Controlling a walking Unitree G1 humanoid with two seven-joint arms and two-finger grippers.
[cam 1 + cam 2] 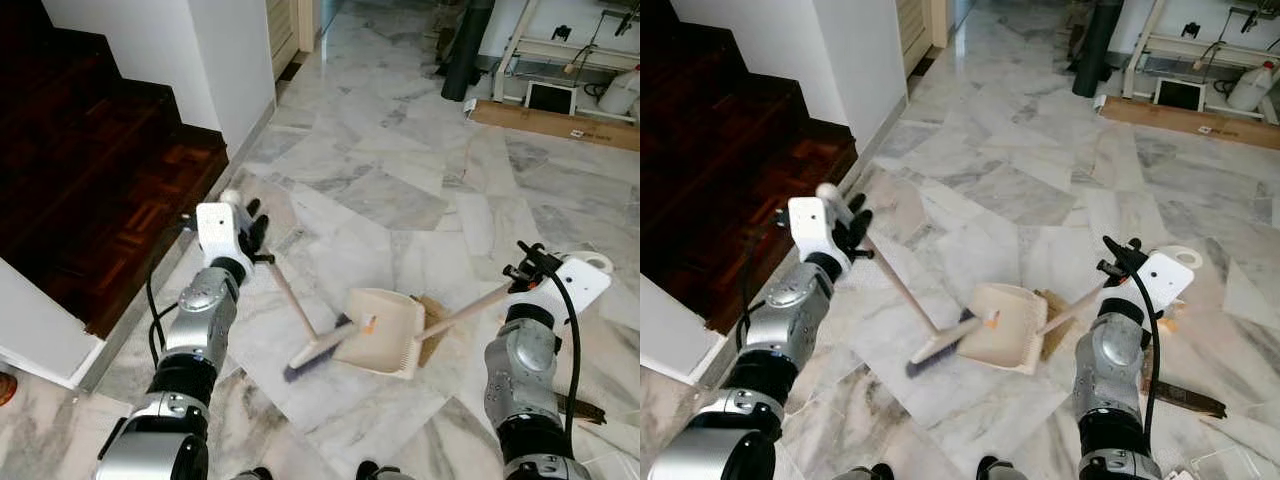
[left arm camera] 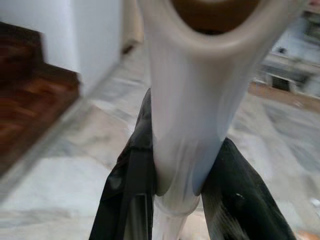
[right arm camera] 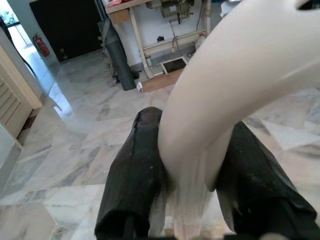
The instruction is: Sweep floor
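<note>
Both silver arms work well above the marble floor, broom meeting dustpan.

Left gripper, at ten o'clock, has its black fingers clamped on the white handle end of the wooden-shafted broom; right gripper, at three o'clock, pinches the handle of the cream plastic dustpan. Bristles touch the pan's mouth near centre. Best to keep the pan's lip pressed flat and draw the broom in short strokes. I cannot tell what the pan holds; a brown scrap lies just beside it.
</note>
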